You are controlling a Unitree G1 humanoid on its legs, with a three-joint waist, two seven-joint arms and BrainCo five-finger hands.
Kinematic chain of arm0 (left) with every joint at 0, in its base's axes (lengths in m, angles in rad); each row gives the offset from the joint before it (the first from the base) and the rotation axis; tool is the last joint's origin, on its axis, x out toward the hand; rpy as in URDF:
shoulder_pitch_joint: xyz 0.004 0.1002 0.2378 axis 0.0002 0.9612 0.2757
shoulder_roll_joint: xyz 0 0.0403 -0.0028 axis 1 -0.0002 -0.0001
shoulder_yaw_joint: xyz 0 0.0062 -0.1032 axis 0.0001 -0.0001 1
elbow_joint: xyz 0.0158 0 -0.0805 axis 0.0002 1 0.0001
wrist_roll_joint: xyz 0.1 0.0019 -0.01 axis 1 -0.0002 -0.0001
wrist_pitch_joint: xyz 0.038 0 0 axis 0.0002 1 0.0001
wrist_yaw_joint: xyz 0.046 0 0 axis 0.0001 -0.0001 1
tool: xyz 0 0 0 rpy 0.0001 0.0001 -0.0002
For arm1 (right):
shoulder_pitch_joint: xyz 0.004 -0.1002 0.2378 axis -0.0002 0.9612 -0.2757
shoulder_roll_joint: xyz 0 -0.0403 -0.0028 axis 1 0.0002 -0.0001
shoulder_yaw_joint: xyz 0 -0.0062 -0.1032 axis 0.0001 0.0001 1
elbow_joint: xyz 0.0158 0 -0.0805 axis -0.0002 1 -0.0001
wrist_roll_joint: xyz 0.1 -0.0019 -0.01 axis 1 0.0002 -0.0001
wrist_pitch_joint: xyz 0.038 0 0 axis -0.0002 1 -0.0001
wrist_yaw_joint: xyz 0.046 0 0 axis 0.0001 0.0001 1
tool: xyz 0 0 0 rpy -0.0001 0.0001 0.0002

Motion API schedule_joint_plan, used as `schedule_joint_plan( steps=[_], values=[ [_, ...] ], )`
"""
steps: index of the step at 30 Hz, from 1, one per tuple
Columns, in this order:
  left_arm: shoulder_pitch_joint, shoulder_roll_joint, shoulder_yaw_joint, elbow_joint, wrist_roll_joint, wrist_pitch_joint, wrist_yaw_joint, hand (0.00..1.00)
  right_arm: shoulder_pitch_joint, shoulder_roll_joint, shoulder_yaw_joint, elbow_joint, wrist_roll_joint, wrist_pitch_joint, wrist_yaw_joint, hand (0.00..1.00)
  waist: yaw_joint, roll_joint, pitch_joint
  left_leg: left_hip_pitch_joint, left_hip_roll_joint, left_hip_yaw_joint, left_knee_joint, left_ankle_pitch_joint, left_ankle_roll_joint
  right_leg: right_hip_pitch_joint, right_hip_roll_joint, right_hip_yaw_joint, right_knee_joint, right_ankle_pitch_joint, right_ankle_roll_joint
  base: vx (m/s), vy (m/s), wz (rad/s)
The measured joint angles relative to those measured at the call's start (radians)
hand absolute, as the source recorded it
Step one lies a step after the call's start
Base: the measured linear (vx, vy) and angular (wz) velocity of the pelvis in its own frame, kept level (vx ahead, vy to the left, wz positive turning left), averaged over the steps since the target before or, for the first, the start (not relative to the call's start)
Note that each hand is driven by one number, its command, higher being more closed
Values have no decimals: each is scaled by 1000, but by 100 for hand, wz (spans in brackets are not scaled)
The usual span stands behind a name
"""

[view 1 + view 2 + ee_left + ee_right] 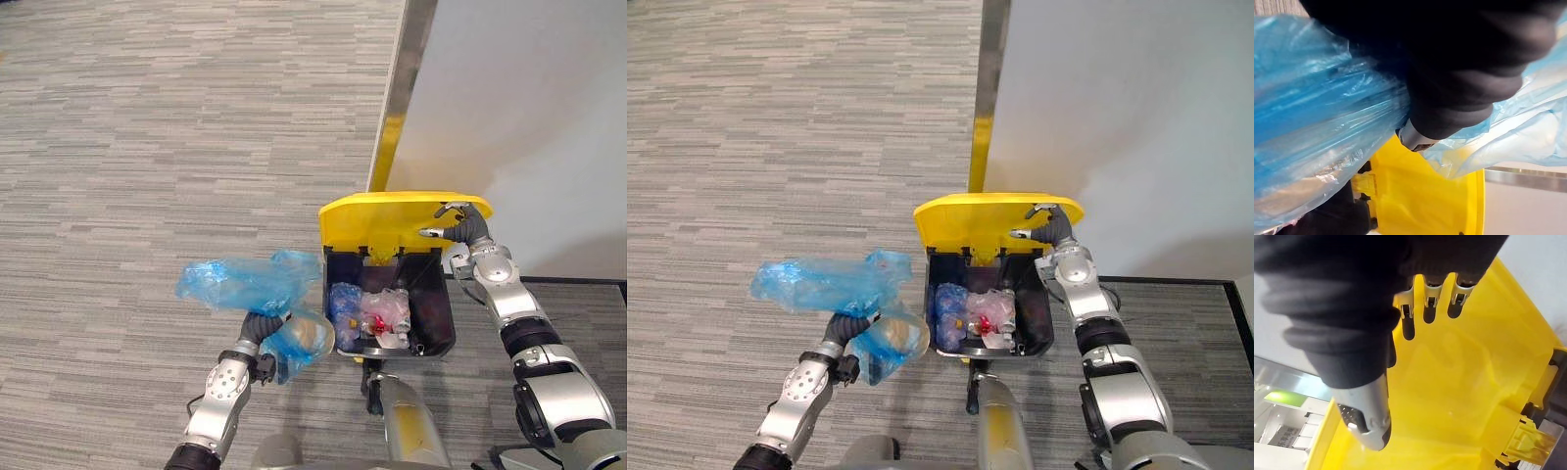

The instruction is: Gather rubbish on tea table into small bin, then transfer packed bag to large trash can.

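Blue bag (240,282) hangs left of open trash can (441,305), fingers of left hand (259,328) hidden in plastic. Straight fingers of right hand (453,227) prop yellow lid (382,220).

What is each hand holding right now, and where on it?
Left hand grips the blue bag around its gathered middle. Right hand is at the upper right corner of the raised yellow lid; it just props it, not grips it.

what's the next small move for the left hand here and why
Probably swing the left hand rightward to bring the blue bag over the black bin: the right hand props the yellow lid open, and the bag sits beside it.
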Motion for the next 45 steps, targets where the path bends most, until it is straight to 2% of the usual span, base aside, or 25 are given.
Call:
schedule_joint_plan(
  steps=[5,9,11,13,15,17,19,20,23,32,37,42,43,45],
  values=[
    [-87,-8,-122,-23,-18,-10,1,100,-81,0,19,45,14,12,-3,0,-1,-4,30,-15,-5,5,33,0,0,0,-2,9,2,3,-4,-18,19,0],
    [-205,-26,-202,-21,-15,-19,4,100,-153,0,81,46,14,15,-17,0,-5,-20,82,-30,-20,24,69,-3,1,-10,-5,32,6,13,-7,-46,24,-10],
    [-264,-33,-225,-7,-11,-20,16,100,-198,-1,95,46,14,19,-21,0,-11,-19,109,-47,-21,29,99,-22,-3,-20,-4,38,9,22,-5,-57,24,-13],
    [-327,-44,-239,36,-2,-20,29,100,-238,0,121,44,14,20,-22,0,-29,-23,126,-73,-22,32,131,-47,-6,-39,-5,42,14,31,0,-88,37,-7],
    [-415,-52,-264,115,26,-19,50,100,-269,0,125,32,14,22,-22,0,-29,-35,152,-97,-30,48,170,-59,-3,-56,-6,61,19,48,-4,-115,46,-17],
    [-501,-62,-281,179,36,-17,72,100,-302,-2,127,-1,15,28,-26,0,-40,-38,194,-125,-33,50,221,-78,-1,-65,-8,68,19,60,4,-105,33,-9],
    [-561,-67,-295,217,53,-16,92,100,-314,-1,143,-48,16,30,-31,0,-50,-42,205,-177,-31,49,270,-96,-1,-96,-10,70,20,70,15,-93,7,-2],
    [-601,-82,-298,252,65,-15,99,100,-316,0,147,-87,17,30,-36,0,-52,-42,219,-199,-28,49,297,-106,0,-108,-8,71,20,77,21,-92,-4,-5],
    [-672,-129,-311,329,88,3,127,100,-317,15,159,-171,25,31,-45,0,-50,-48,228,-256,-16,53,350,-126,-4,-149,-1,75,24,92,9,-61,-20,-11],
    [-824,-238,-299,520,145,27,138,100,-324,75,246,-429,57,32,-69,0,-53,-55,239,-375,23,89,454,-174,-15,-274,33,97,74,94,6,5,-46,-16],
    [-874,-253,-192,579,183,51,160,100,-389,83,317,-531,75,25,-73,0,-56,-62,279,-456,56,123,550,-224,-15,-357,70,121,109,103,-6,10,-8,-28],
    [-908,-252,-87,608,210,72,182,100,-427,90,355,-596,78,-14,-83,0,-55,-62,284,-550,76,124,612,-250,-19,-446,86,122,136,106,-11,20,-19,-13],
    [-910,-251,-67,608,221,80,191,0,-434,102,359,-604,79,-16,-87,0,-55,-62,285,-562,76,124,618,-251,-19,-460,87,122,141,106,-11,43,-18,-1],
    [-910,-251,-45,608,224,95,201,0,-436,116,359,-604,88,-30,-89,0,-54,-62,285,-576,79,124,623,-251,-19,-470,87,121,142,106,-11,47,-16,1]
  ],
)
